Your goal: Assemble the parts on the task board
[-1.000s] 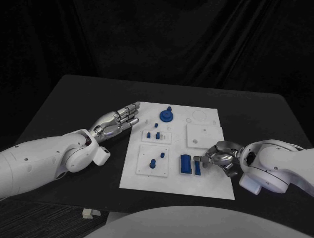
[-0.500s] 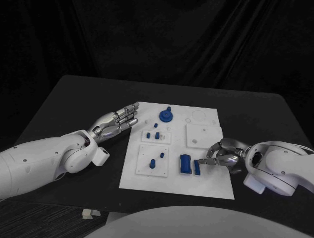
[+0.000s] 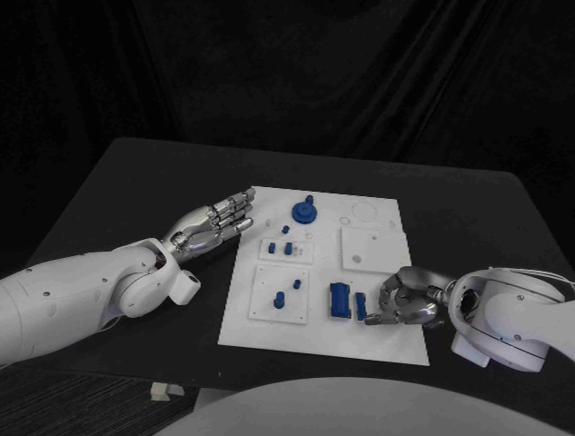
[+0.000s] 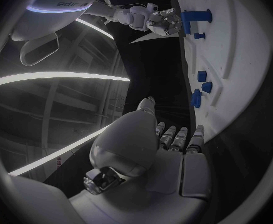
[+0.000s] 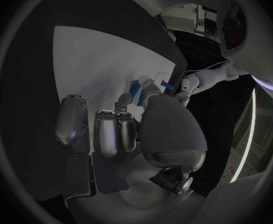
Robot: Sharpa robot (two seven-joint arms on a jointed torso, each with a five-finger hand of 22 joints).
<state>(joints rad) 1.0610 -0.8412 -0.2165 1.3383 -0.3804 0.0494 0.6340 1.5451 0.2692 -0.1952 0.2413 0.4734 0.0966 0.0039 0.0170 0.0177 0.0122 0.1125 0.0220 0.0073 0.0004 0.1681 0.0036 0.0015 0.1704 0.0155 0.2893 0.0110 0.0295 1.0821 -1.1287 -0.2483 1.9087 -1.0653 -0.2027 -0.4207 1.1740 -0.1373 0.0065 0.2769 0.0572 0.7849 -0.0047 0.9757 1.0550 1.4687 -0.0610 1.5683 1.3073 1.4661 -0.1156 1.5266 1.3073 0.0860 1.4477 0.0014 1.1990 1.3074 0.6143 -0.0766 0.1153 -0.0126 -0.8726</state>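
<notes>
Your right hand (image 3: 405, 302) sits at the white plastic task board's (image 3: 379, 341) right edge, fingers curled above and just right of the upright blue rectangular parts (image 3: 348, 301) near its front edge; actual pinch, cannot tell. Risk: you nudge or topple a neighbouring block, or slide the unfixed board. Left hand (image 3: 219, 221) hovers, fingers straight and holding nothing, at the board's far-left corner. Matte black counter (image 3: 130, 177), black curtain behind.

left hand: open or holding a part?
Open. The left hand hovers at the task board's left edge, fingers extended and slightly apart, nothing in it; the left wrist view shows the same.
</notes>
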